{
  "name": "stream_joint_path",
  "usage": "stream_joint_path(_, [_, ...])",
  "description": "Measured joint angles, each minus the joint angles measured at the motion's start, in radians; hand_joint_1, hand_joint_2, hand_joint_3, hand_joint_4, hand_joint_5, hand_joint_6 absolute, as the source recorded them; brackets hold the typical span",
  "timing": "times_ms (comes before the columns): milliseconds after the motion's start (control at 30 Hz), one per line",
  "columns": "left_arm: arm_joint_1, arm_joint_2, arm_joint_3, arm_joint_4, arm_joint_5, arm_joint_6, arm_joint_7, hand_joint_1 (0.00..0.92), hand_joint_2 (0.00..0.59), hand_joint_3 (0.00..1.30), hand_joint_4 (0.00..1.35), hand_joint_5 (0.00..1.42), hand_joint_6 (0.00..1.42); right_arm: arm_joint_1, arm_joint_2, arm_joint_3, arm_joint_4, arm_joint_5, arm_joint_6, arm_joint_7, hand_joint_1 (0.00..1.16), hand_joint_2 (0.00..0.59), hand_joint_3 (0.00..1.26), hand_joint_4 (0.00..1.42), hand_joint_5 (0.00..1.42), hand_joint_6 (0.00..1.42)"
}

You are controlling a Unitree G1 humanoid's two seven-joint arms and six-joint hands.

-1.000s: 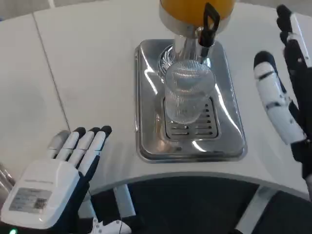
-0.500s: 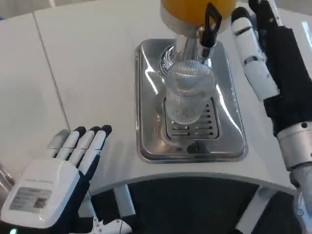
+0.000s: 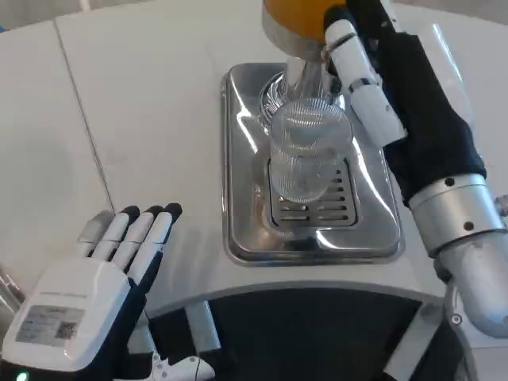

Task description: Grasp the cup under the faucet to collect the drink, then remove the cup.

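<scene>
Right hand [image 3: 373, 75] now lies over the right edge of the drip tray [image 3: 238, 198], fingers extended toward the dispenser's tap [image 3: 337, 24]; a second ago it was well out to the right, off the tray. Fingertips reach the tap region at the frame's top. Whether they touch or press the lever I cannot tell, nor whether they are closed round it. No part of this hand touches the cup.

Cup [image 3: 305, 155]: clear, ribbed, upright on the tray's grate below the spout, position unchanged across the three frames. It looks empty; no liquid stream visible.

Left hand [image 3: 95, 294]: held above the near-left tabletop [image 3: 143, 103], fingers straight and close together, holding nothing, unmoved over the same interval and well apart from the tray.

Judgement: the sweep inward suggests the right hand is going for the tap to start the pour. The cup itself is still ungrasped, so collecting and removal both remain to do.

Orange liquid fills the tank [image 3: 298, 12] above.
</scene>
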Motion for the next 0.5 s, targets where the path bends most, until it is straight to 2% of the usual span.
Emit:
stream_joint_path(133, [0.001, -0.005, 0.0, 0.0, 0.0, 0.0, 0.0, 0.0, 0.022, 0.0, 0.0, 0.0, 0.0, -0.008, -0.009, 0.007, 0.0, 0.021, 0.014, 0.008, 0.0, 0.548, 0.0, 0.0, 0.0, 0.0])
stream_joint_path(300, [0.005, -0.007, 0.002, 0.0, 0.0, 0.0, 0.0, 0.0, 0.022, 0.0, 0.0, 0.0, 0.0, -0.048, -0.068, 0.003, 0.0, 0.059, 0.056, 0.063, 0.0, 0.547, 0.0, 0.0, 0.0, 0.0])
stream_joint_path(500, [0.001, -0.009, 0.001, 0.0, 0.0, 0.0, 0.0, 0.0, 0.022, 0.0, 0.0, 0.0, 0.0, -0.082, -0.115, 0.014, -0.017, 0.08, 0.132, 0.108, 0.0, 0.55, 0.0, 0.0, 0.0, 0.0])
